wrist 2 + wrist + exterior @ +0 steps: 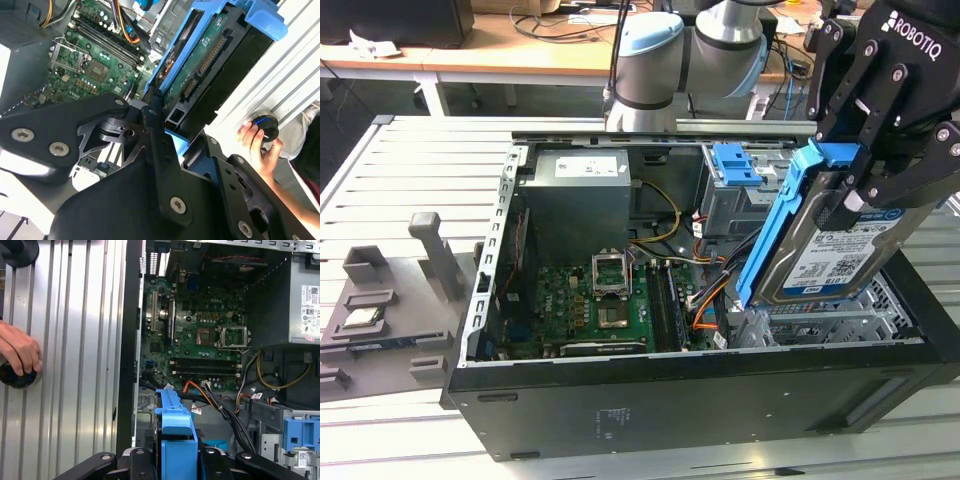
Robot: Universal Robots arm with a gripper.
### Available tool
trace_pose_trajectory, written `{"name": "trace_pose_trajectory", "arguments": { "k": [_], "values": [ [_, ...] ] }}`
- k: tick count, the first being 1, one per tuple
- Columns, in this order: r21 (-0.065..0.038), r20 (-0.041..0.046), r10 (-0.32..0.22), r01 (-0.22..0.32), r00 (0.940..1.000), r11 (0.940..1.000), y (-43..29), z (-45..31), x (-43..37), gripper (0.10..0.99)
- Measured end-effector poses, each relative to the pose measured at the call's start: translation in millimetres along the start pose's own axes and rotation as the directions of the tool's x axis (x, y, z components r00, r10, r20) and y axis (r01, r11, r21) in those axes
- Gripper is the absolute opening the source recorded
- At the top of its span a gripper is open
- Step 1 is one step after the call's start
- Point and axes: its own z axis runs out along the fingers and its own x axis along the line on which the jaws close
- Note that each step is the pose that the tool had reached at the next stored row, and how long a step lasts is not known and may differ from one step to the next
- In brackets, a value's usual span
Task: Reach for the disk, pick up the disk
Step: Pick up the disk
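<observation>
In the exterior view the disk (pixel 830 250), a silver-grey drive with a white-and-blue label and a blue side frame (pixel 775 225), hangs tilted above the right end of the open computer case (pixel 620 400). My black gripper (pixel 855 195) is shut on its upper end, one finger on each face. Seen in the second wrist view, the disk's green circuit-board underside (pixel 200 70) and blue frame run away from the gripper (pixel 167 132). The first wrist view has the blue frame (pixel 175 427) rising from between the jaws of the gripper (pixel 175 462).
Below lie the motherboard (pixel 605 300), grey power supply (pixel 575 200), orange and black cables (pixel 705 300) and a drive cage with a blue latch piece (pixel 735 163). A grey fixture tray (pixel 380 330) holds a processor chip (pixel 360 318). A person's hand (pixel 17 352) rests on a black knob outside the case.
</observation>
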Motion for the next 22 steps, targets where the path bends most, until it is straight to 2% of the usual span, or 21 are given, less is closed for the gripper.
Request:
{"name": "trace_pose_trajectory", "arguments": {
  "k": [9, 22],
  "values": [
    [0.000, 0.0002, 0.000, 0.000, 1.0000, 1.0000, -13.2, 0.4, -3.9, 0.369],
    [0.000, 0.0002, 0.000, 0.000, 1.0000, 1.0000, -21.5, 3.4, -3.3, 0.369]
  ]
}}
